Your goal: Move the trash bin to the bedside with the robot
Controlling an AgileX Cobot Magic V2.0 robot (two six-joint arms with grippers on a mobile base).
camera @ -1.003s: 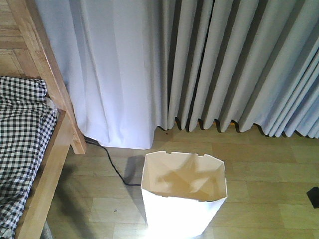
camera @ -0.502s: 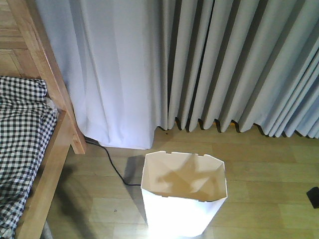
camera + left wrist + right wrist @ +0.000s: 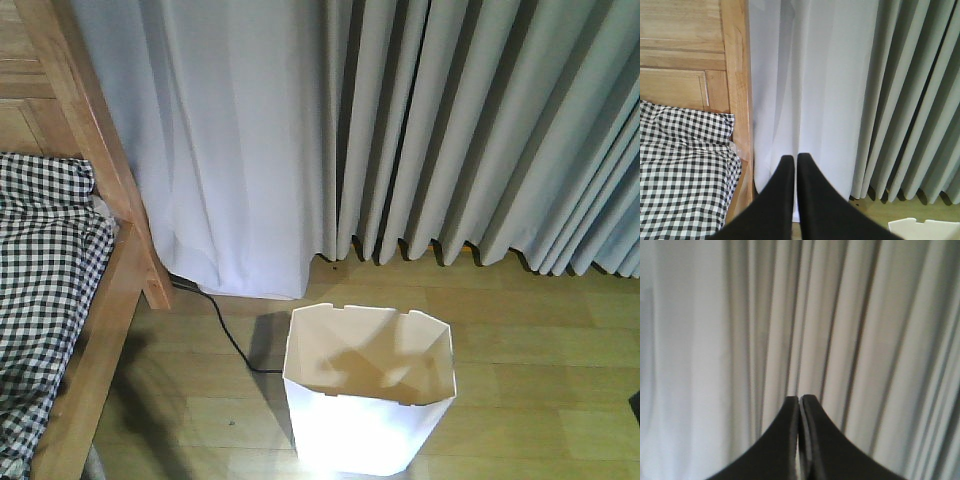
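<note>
The white trash bin (image 3: pixel 368 395) stands upright on the wooden floor at the bottom middle of the front view, its cream inside empty; a corner of its rim (image 3: pixel 925 229) shows at the bottom right of the left wrist view. The bedside (image 3: pixel 95 350), a light-brown wooden rail with a black-and-white checkered quilt (image 3: pixel 40 270), lies to the bin's left, a strip of floor between them. My left gripper (image 3: pixel 795 157) is shut and empty, facing the curtain beside the headboard (image 3: pixel 735 75). My right gripper (image 3: pixel 800 398) is shut and empty, facing curtain folds.
Pale grey curtains (image 3: pixel 420 130) hang to the floor behind the bin. A black cable (image 3: pixel 228 335) runs across the floor from the bed post to the bin's left side. A dark object (image 3: pixel 635 405) sits at the right edge.
The shadows inside the bin have shifted lower. The dark object at the right edge has slid almost out of view. The bin and bed stay where they were.
</note>
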